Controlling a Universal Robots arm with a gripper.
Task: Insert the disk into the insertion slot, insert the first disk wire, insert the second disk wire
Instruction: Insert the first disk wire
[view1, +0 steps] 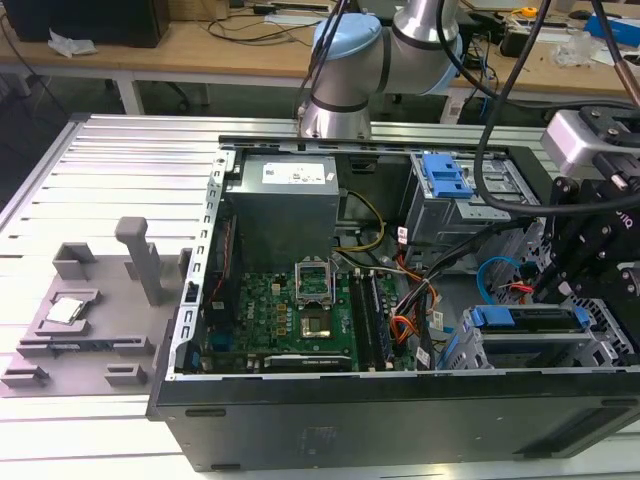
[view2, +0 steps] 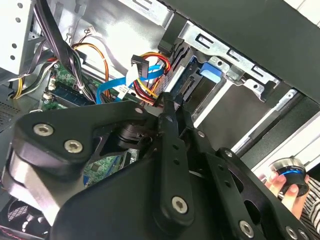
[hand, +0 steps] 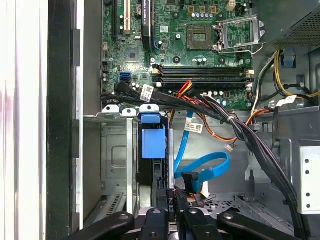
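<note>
One disk (view1: 530, 318) sits in the insertion slot (view1: 598, 345) — seemingly seated.

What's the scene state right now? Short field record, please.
case: open computer case, lying on its side
disk: disk sits in the insertion slot, blue carrier end showing
end effector: end effector at one end of the disk, apparently closed on a black connector
blue cable: blue cable loose, its plug hanging free beside the disk
</note>
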